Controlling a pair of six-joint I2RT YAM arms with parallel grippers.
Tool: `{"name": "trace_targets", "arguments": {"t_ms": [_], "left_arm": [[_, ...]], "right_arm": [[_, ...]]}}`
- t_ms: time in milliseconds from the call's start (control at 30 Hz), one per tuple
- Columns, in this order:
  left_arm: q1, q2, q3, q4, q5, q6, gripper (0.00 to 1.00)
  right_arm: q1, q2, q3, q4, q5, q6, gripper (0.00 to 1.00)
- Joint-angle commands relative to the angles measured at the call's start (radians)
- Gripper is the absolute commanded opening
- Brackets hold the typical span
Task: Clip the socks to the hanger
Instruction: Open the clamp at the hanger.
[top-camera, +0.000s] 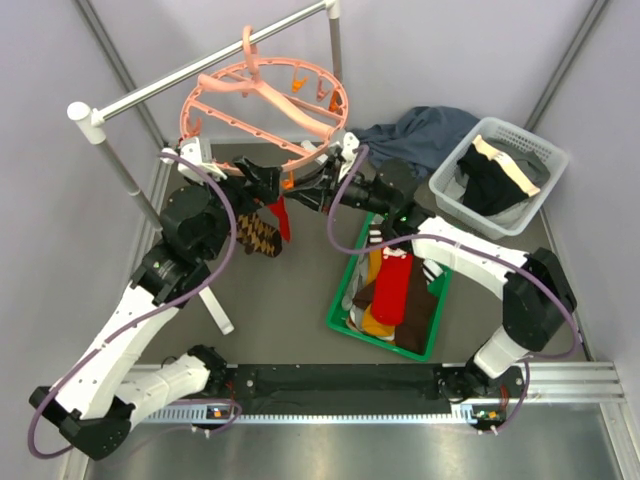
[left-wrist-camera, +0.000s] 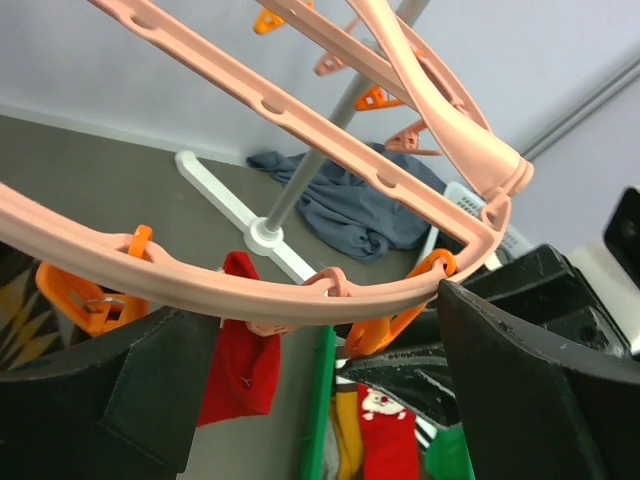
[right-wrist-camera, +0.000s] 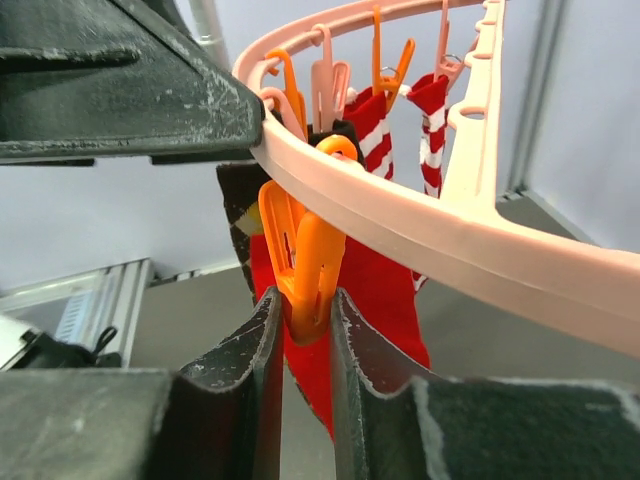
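Observation:
The salmon-pink ring hanger (top-camera: 265, 105) hangs from the grey rail. A brown argyle sock (top-camera: 258, 236) and a plain red sock (top-camera: 281, 216) hang clipped under its near rim. Red-and-white striped socks (right-wrist-camera: 375, 125) hang at its left side. My right gripper (right-wrist-camera: 305, 310) is shut on an orange clip (right-wrist-camera: 303, 262) under the rim, just in front of the red sock (right-wrist-camera: 385, 290). My left gripper (left-wrist-camera: 320, 380) is open just below the rim (left-wrist-camera: 200, 285), empty, left of the same clip (left-wrist-camera: 395, 320). The two grippers meet at the rim's near edge, left (top-camera: 262, 181) and right (top-camera: 308, 186).
A green bin (top-camera: 343, 290) holds several more socks, red, mustard and brown. A white basket (top-camera: 520, 135) with black and cream garments stands at the back right, with a dark blue-grey cloth (top-camera: 425, 132) beside it. The rail's white foot (top-camera: 217, 305) lies on the mat.

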Motion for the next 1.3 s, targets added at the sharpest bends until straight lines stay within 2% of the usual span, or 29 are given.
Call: {"name": "trace_targets", "arguments": {"t_ms": [0,133,300,500,700,1133,1267], "left_arm": [[0.003,-0.043,0.097,-0.097,-0.074,0.120,0.93],[0.004,-0.065,0.148,-0.187,-0.063,0.192,0.93],[0.004,-0.126,0.142,-0.203,-0.028,0.243,0.92],[0.004,-0.125,0.140,-0.219,0.142,0.177,0.86],[0.004,-0.100,0.120,-0.218,0.188,0.122,0.81],[0.003,-0.019,0.073,-0.155,0.121,0.031,0.79],[0.004,-0.005,0.062,-0.126,0.083,0.023,0.76]], "right_arm": [[0.085,-0.091,-0.005,-0.113,0.215,-0.155,0.00],[0.134,-0.103,0.007,-0.163,0.349,-0.227,0.00],[0.179,-0.089,0.038,-0.208,0.420,-0.273,0.00],[0.215,-0.073,0.063,-0.237,0.464,-0.301,0.00],[0.229,-0.071,0.069,-0.234,0.477,-0.296,0.00],[0.246,-0.076,0.064,-0.222,0.474,-0.290,0.00],[0.246,-0.074,0.060,-0.212,0.472,-0.290,0.00]]}}
